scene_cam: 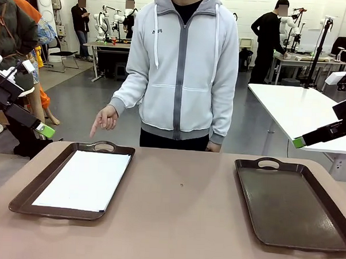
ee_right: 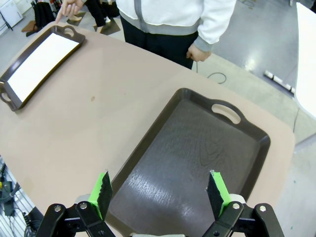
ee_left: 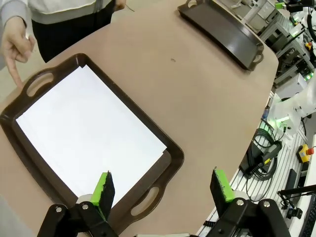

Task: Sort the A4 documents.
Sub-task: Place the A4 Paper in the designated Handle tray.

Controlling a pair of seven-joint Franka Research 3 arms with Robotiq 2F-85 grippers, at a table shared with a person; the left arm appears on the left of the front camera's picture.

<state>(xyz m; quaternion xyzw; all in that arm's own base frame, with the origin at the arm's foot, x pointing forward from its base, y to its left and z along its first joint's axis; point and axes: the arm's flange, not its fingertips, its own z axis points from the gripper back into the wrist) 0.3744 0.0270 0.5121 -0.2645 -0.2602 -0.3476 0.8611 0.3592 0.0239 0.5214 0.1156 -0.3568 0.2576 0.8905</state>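
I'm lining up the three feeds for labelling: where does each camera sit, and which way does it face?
Front: fixed between the arms, facing the person; left gripper and right gripper at the edges.
Left wrist: above the A4 documents in the left tray, own fingers below.
Right wrist: above the right tray, own fingers below.
Shared: both trays, the pointing hand.

We see bright, even overhead light, sharp focus, soft shadows, faint glare on the empty tray point(ee_right: 187, 163), and wide-angle bending in both wrist views.
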